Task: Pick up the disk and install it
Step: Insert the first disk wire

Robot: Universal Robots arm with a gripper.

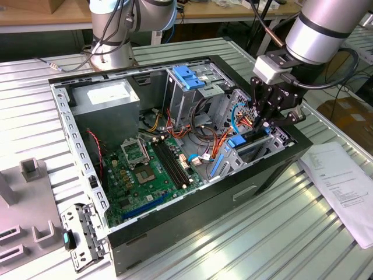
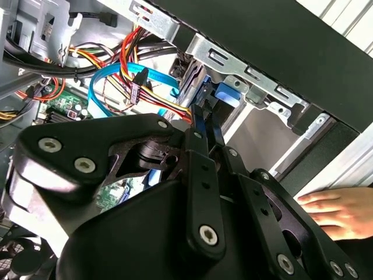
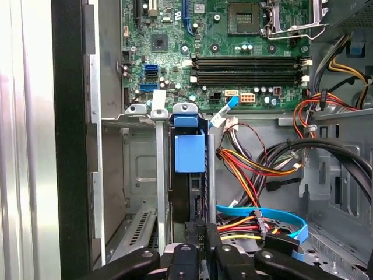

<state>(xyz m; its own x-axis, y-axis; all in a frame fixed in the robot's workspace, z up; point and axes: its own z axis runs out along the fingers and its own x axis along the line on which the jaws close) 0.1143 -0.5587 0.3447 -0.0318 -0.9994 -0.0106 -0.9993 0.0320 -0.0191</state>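
Blue-railed disk sits edge-on in its bay, your claw pinching it; those cables alongside could snag.

Open computer case, green motherboard, paper sheet

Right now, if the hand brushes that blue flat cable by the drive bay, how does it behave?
Probably floppy: the blue cable lies in a loose curve, and the exterior view shows it curling. Likely light and easily shoved aside. It could snag, since it sits among the red and yellow wires.
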